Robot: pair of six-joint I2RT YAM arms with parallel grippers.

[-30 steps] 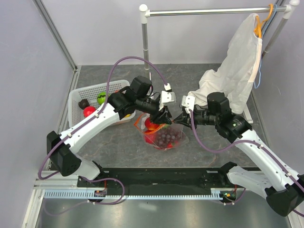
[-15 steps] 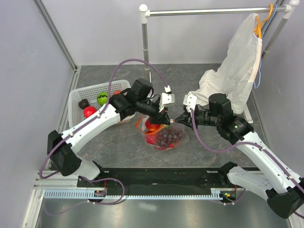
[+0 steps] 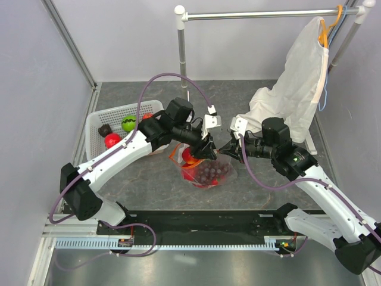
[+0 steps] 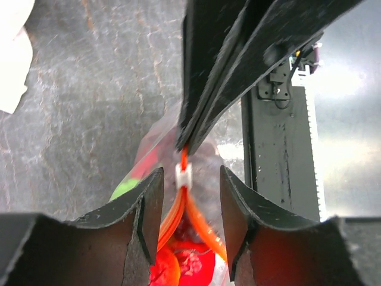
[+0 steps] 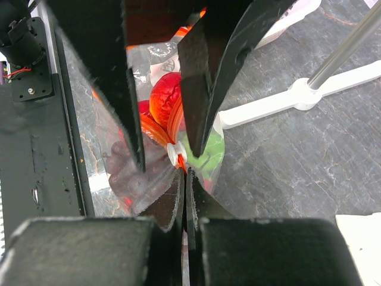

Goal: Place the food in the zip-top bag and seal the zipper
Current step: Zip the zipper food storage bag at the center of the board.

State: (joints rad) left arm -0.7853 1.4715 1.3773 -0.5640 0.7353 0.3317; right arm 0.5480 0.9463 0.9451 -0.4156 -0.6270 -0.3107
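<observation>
Left wrist view: straddling the white slider (image 4: 184, 174) with the left pincer (image 4: 189, 173) spread, ready to drag it along the zipper (image 4: 176, 221). Pinching the strip at 12 o'clock with the right pincer (image 4: 186, 142) pressed together, likely for tautness. Keeping the zip-top bag (image 3: 221, 176) mid-counter (image 3: 149, 179), food (image 3: 206, 173) inside. Since a second ago: lowered the left pincer slightly toward 6 o'clock; bag unmoved.

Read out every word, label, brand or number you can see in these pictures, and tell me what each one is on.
Printed label on the zip-top bag: some dark print shows, but it is too small and blurred to read.
No other words, brands, numbers or signs can be read in any view.
</observation>
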